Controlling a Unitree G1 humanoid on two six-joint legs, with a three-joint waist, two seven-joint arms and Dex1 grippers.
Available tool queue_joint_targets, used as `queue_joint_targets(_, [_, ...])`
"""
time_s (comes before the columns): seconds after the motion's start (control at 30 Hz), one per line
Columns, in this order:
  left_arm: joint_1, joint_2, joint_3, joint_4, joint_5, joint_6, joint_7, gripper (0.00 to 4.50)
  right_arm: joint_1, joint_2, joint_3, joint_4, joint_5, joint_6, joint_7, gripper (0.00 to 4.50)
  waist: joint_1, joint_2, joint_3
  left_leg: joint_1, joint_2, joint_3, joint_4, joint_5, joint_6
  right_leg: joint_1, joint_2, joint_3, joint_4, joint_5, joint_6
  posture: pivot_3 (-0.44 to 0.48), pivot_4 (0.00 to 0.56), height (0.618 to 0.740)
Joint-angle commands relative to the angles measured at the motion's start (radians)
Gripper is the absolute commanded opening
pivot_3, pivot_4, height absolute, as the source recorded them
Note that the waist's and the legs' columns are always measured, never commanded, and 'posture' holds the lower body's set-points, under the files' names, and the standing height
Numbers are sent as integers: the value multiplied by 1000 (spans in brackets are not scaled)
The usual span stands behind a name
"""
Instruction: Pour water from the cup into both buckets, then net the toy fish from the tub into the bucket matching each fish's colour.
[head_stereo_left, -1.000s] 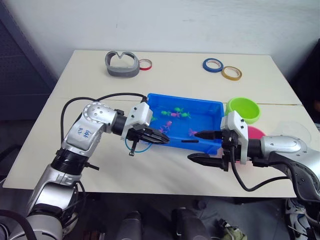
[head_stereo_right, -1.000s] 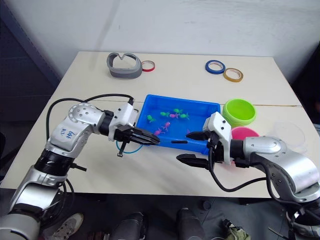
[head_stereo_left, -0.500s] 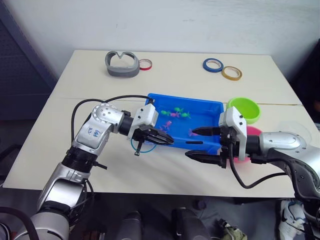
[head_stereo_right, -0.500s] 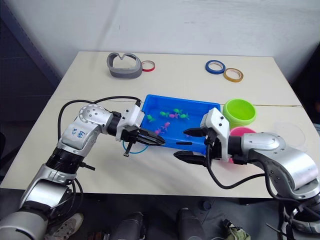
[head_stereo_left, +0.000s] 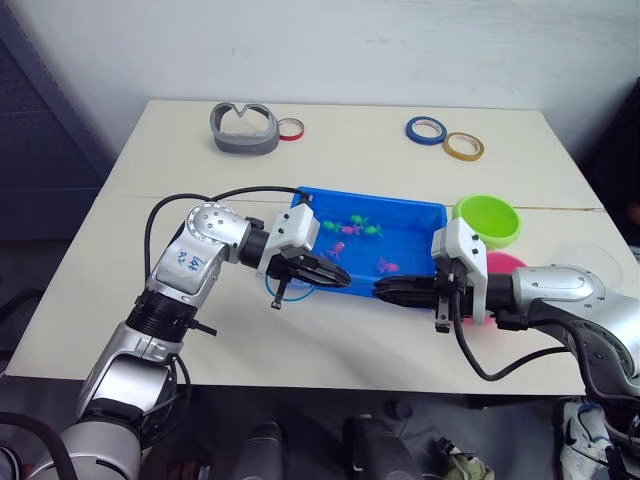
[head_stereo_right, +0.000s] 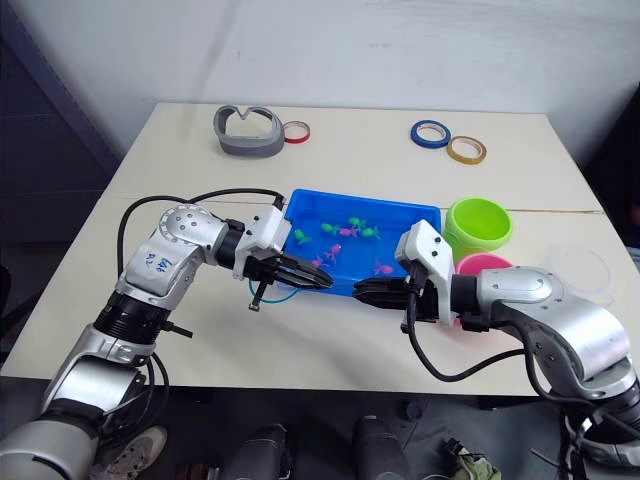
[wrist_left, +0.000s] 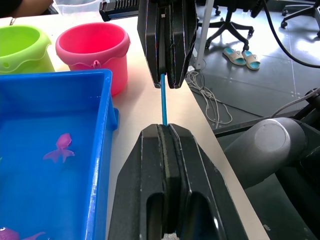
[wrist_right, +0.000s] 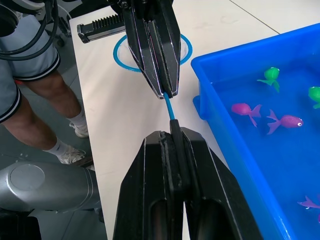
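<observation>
Two claws, left claw (wrist_right: 159, 60) and right claw (wrist_left: 167, 55), both pinching net (wrist_right: 170, 108) handle, hoop beside tub (head_stereo_left: 415, 215)

Left arm (head_stereo_left: 190, 268): silver-grey metal shells, rounded elbow housing with blue handwritten marks on its side. Black joint ring below the elbow, small black screws on the collar. White boxy wrist block (head_stereo_left: 293, 232) with a black cable looping from it back over the forearm. Left gripper (head_stereo_left: 340, 279): two long black tapered fingers.

Right arm (head_stereo_left: 570, 300): same silver shells, smooth curved forearm cover, black band at the wrist. White angular wrist block (head_stereo_left: 459, 250); black cable hangs beneath it and runs back along the arm. Right gripper (head_stereo_left: 385, 290): two black fingers, flat-sided with recessed slots along their length, seen close in the right wrist view.
</observation>
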Motion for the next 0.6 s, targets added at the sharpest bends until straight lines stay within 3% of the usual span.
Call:
queue_joint_targets(0.03, [-14, 8, 13, -26, 3, -3, -10, 0, -9, -4, -13, -37, 1, -19, 0, 51, 0, 0, 0, 0, 0, 0, 0, 0, 0, 0, 0, 0, 0, 0, 0, 0, 150, 740])
queue_joint_targets(0.43, [-11, 25, 2, -43, 1, 33, -46, 0, -8, -7, -17, -44, 2, -22, 6, 51, 0, 0, 0, 0, 0, 0, 0, 0, 0, 0, 0, 0, 0, 0, 0, 0, 150, 740])
queue_joint_targets(0.53, [-17, 17, 3, -25, 25, 43, -6, 0, -6, -8, -19, -46, 3, -22, 8, 51, 0, 0, 0, 0, 0, 0, 0, 0, 0, 0, 0, 0, 0, 0, 0, 0, 150, 740])
queue_joint_targets(0.6, [-20, 10, 5, -13, 39, 31, 15, 697, -6, -7, -19, -48, 4, -23, 8, 0, 0, 0, 0, 0, 0, 0, 0, 0, 0, 0, 0, 0, 0, 0, 0, 0, 150, 740])
